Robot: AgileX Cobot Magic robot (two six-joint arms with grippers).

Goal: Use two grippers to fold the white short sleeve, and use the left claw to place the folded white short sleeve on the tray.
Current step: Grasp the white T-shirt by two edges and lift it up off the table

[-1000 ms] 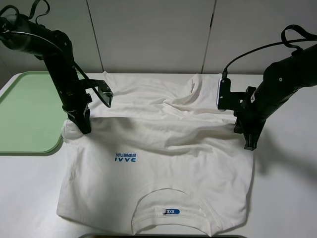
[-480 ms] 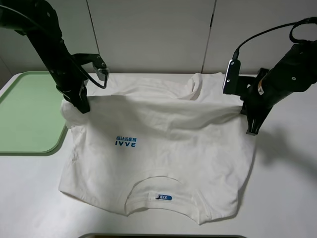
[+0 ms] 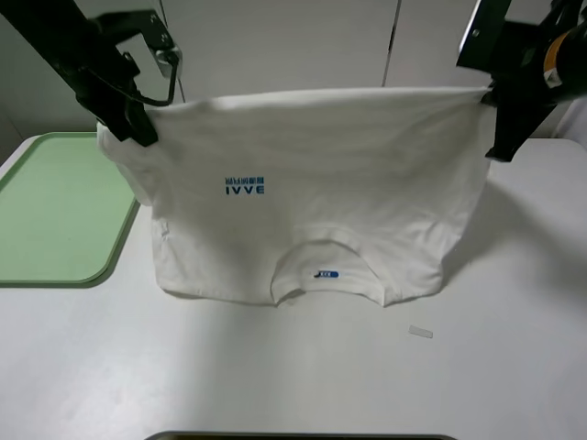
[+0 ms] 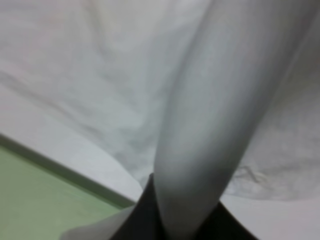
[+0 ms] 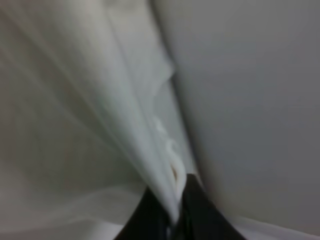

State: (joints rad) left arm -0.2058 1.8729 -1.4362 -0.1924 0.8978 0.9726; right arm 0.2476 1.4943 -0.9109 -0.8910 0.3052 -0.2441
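The white short sleeve (image 3: 312,174) hangs stretched between my two grippers above the table, collar and blue neck label at the bottom, blue chest lettering at upper left. My left gripper (image 3: 138,133) is shut on the shirt's left top corner. My right gripper (image 3: 498,147) is shut on the right top corner. The collar end still rests on the table. In the left wrist view the cloth (image 4: 210,115) runs into the closed jaws, and in the right wrist view folds of cloth (image 5: 130,125) do the same. The light-green tray (image 3: 50,215) lies at the left.
A small pale tape strip (image 3: 420,332) lies on the white table (image 3: 275,376) in front of the shirt. A dark edge (image 3: 303,436) shows at the table's front. A white panelled wall stands behind.
Both grippers have risen and moved back, lifting the shirt's pinched edge off the table. The shirt now hangs as a sheet, and its collar end has been dragged farther from the front edge.
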